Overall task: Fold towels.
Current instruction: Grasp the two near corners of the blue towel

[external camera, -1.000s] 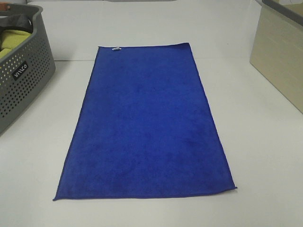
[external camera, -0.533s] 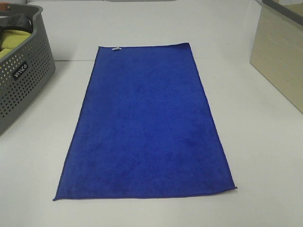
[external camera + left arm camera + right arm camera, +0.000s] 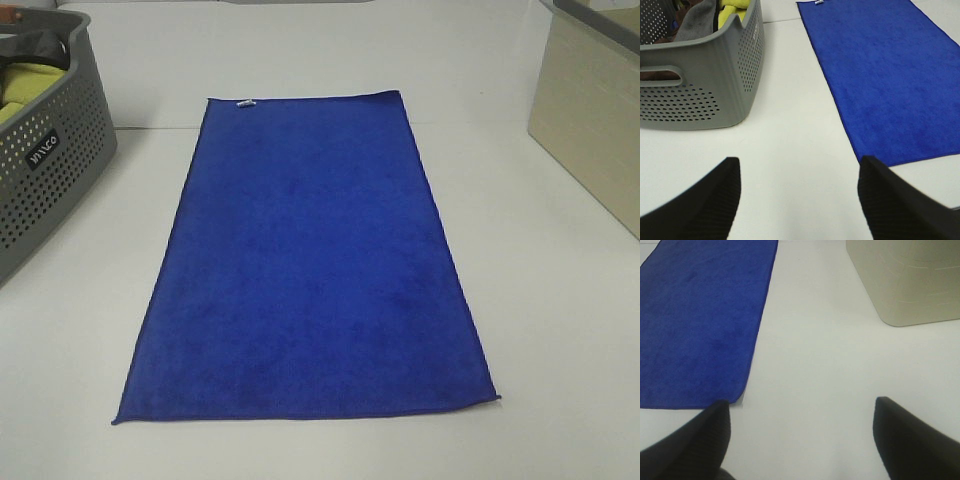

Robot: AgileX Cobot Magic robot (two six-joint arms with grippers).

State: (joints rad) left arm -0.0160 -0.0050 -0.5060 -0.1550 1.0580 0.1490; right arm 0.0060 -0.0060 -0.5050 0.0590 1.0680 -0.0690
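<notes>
- Blue towel (image 3: 305,265): flat and unfolded on the table (image 3: 560,330), just beside the grey laundry basket (image 3: 50,170).
- Left gripper (image 3: 798,165): jaws spread, empty, near the basket.
- Right gripper (image 3: 802,404): jaws spread, empty, across the towel from the basket.
- Step, by my read: pre-grasp, first fold not started.
- Next: pinch both near corners. The hem lies flush, so approach low.

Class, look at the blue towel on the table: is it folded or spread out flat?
Spread flat. The blue towel lies as one single layer on the white table, all four edges visible, no fold line and no corner turned over.
</notes>
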